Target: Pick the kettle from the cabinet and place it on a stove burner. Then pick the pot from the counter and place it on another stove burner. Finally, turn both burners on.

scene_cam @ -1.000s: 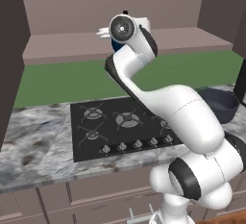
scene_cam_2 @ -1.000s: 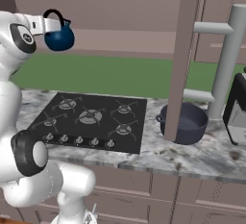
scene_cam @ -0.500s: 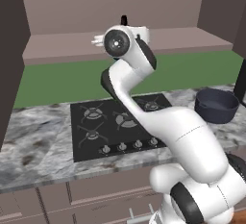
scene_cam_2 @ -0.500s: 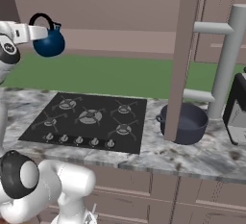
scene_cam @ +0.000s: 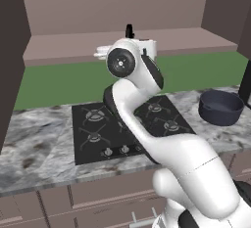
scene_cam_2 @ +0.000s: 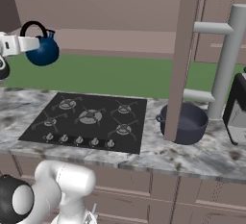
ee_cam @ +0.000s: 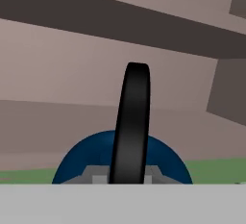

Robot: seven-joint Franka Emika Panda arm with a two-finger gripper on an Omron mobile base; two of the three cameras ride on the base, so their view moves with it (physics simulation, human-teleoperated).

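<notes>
Tool [scene_cam_2: 34, 43] grips unlabelled kettle [scene_cam_2: 43, 51] above cooktop [scene_cam_2: 86, 121].

The kettle [scene_cam_2: 43, 51] hangs in open air in front of the cabinet [scene_cam_2: 110, 6], above the cooktop [scene_cam_2: 86, 122]. Below it nothing stands. All five burners [scene_cam_2: 90, 117] lie bare, so the cooktop is free. The pot [scene_cam_2: 184, 122] sits on the tabletop just right of the cooktop, with a brown upright panel [scene_cam_2: 182, 59] in front of its left rim. A grey ladder-like frame [scene_cam_2: 222, 59] and a dark appliance [scene_cam_2: 238, 110] crowd the tabletop's right end.
</notes>
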